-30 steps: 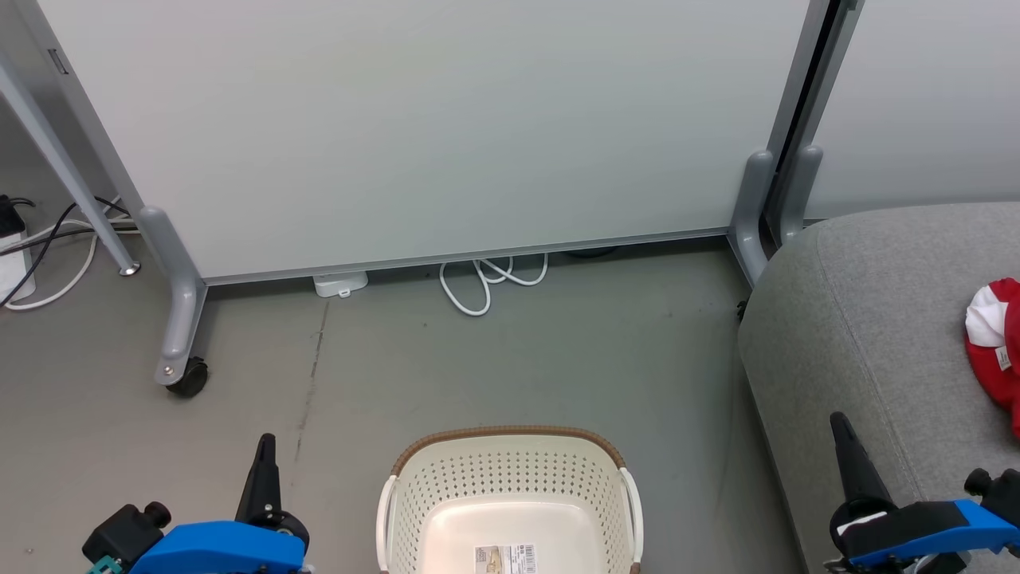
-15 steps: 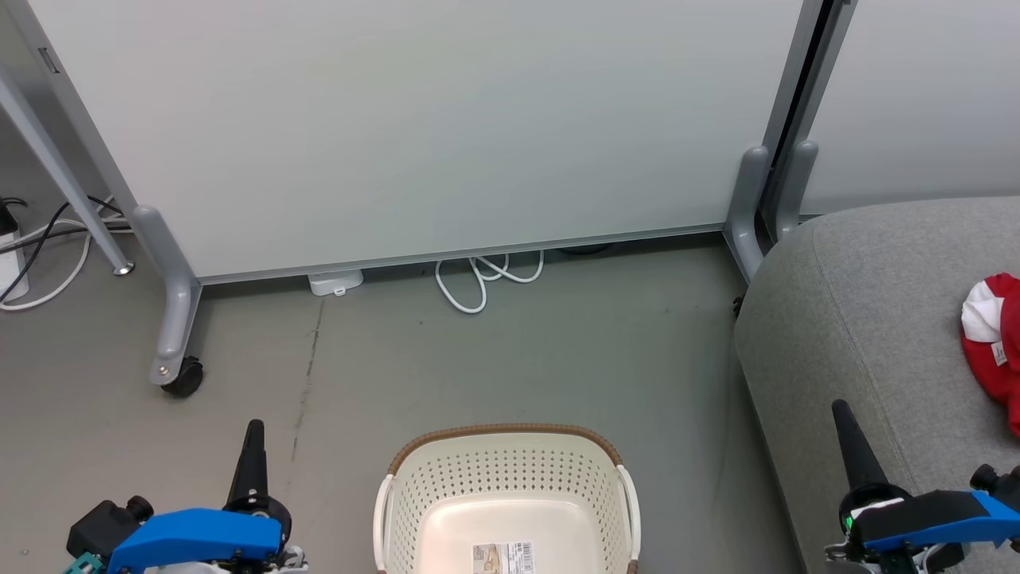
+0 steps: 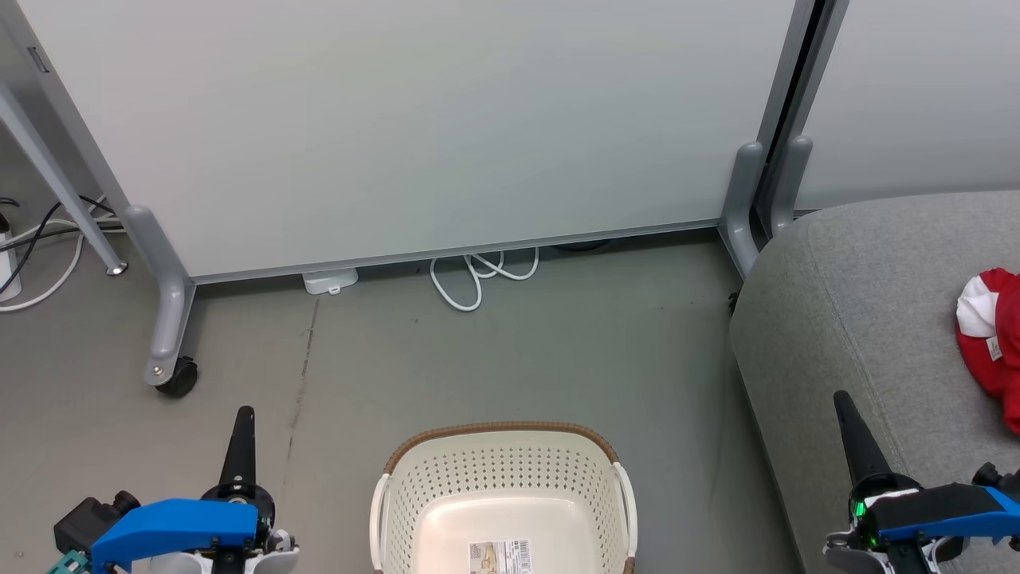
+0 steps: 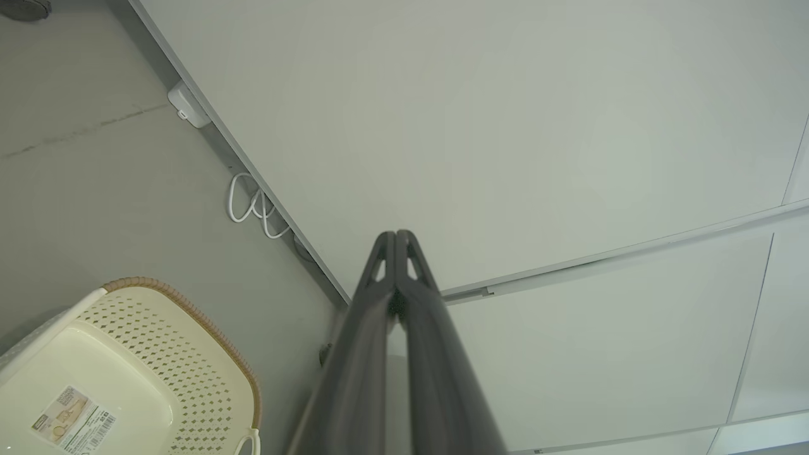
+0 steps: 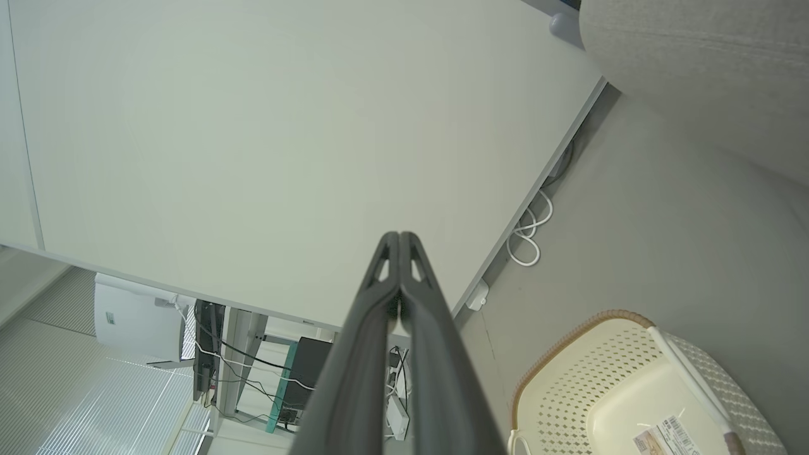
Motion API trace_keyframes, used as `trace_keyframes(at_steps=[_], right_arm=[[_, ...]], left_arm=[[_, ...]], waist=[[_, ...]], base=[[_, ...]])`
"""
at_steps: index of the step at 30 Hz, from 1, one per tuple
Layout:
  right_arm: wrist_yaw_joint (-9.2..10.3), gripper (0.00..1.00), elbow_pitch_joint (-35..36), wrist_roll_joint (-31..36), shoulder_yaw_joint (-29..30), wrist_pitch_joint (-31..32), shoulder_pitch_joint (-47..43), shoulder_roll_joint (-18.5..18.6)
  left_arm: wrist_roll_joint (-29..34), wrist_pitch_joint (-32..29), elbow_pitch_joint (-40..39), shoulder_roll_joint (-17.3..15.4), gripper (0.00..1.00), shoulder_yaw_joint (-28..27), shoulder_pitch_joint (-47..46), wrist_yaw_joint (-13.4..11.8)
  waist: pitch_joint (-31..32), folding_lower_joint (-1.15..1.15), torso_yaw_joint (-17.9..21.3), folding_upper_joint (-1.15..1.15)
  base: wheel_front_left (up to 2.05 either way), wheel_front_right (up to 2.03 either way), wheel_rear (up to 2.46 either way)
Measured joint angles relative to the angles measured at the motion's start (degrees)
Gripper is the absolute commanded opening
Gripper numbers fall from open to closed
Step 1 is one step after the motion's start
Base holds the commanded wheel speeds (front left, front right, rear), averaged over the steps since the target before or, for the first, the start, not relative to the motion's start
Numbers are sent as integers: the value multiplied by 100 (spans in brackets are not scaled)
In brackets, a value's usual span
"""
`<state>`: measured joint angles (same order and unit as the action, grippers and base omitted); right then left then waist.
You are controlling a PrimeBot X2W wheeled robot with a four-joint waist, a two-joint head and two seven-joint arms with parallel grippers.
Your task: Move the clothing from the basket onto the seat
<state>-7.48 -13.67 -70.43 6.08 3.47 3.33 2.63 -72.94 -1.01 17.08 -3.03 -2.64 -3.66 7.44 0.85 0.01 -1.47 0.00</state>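
Observation:
The cream basket [image 3: 500,478] stands on the floor at the bottom centre, empty, with its base label showing; it also appears as the basket [image 4: 126,373] in the left wrist view and the basket [image 5: 632,379] in the right wrist view. Red clothing with white trim [image 3: 992,335] lies on the grey seat [image 3: 861,319] at the right edge. My left gripper [image 3: 241,414] is shut and empty, left of the basket; its fingers [image 4: 397,243] press together. Shut and empty too, my right gripper [image 3: 841,399] hangs over the seat's front corner, its fingers [image 5: 399,243] touching.
A pale partition panel [image 3: 414,119] on grey caster feet [image 3: 171,375] stands behind the basket. A white cable loop [image 3: 478,279] and small white box [image 3: 328,281] lie at its base. More cables [image 3: 40,239] trail at far left. Bare grey floor surrounds the basket.
The head view has shifted slightly, so the whole scene sits a little higher and further left. Both grippers have stayed shut, the left one drifting slightly left and up in view.

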Motion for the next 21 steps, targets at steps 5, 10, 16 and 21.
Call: trace_keyframes(at_steps=[5, 10, 16, 21], right_arm=[[0, 0, -2, -264, 4, 33, 33, 0], [0, 0, -8, -510, 9, 59, 68, 1], [0, 0, -11, -799, 14, 104, 108, 2], [0, 0, -13, -1039, 19, 148, 121, 2]], left_arm=[[-237, -68, -34, 1, 0, -40, -20, 0], [-448, -129, -65, 3, 0, -79, -41, 0], [-713, -202, -108, 4, 0, -140, -75, 0], [-921, -261, -142, 5, 0, -190, -116, 0]], waist=[[-10, 0, 15, 0], [-21, 0, 30, 0], [-34, 0, 48, 0], [-44, 0, 63, 0]], base=[[0, 0, 0], [0, 0, 0], [0, 0, 0], [0, 0, 0]])
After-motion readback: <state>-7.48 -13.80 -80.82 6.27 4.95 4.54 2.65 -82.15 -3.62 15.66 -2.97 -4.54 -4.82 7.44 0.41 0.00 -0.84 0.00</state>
